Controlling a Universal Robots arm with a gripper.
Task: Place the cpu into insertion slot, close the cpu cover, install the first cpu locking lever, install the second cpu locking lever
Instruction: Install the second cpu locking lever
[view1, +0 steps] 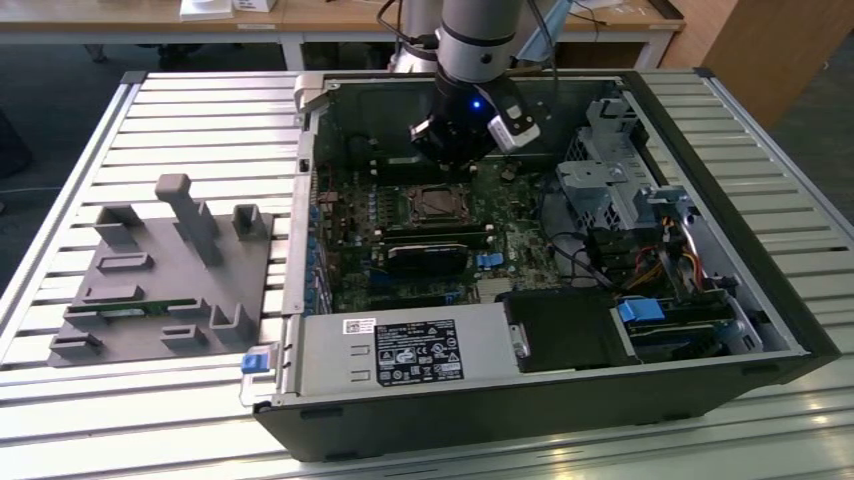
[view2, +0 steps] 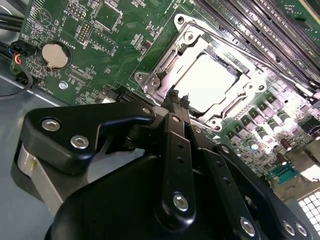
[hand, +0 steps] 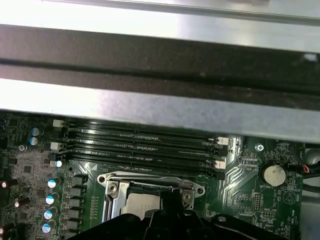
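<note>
Black gripper linkage is sitting closest to the lens in the second wrist view, fingertips pressed together with nothing between them, tips hovering at the near edge of the socket. cpu is lying flat in the insertion slot, dull silver top glaring under the light. cpu cover is looking folded down around it, shiny frame with the chip showing through its window; whether it is fully seated I cannot tell.

Handling guess: the chip is light, rigid, smooth-topped, and fragile on its underside, so gripping by opposite edges is the safe bet. The cover is thin stiff sheet metal, springy at its hinge, best pushed on the frame edge, not the window.

View differences: the second wrist view is showing finger closure and the coin battery on the green motherboard. First wrist view is showing the memory slots beyond the socket and a chassis rail above. Exterior view is giving the whole computer case with the arm reaching in, plus a grey fixture tray at the exterior view's left.
</note>
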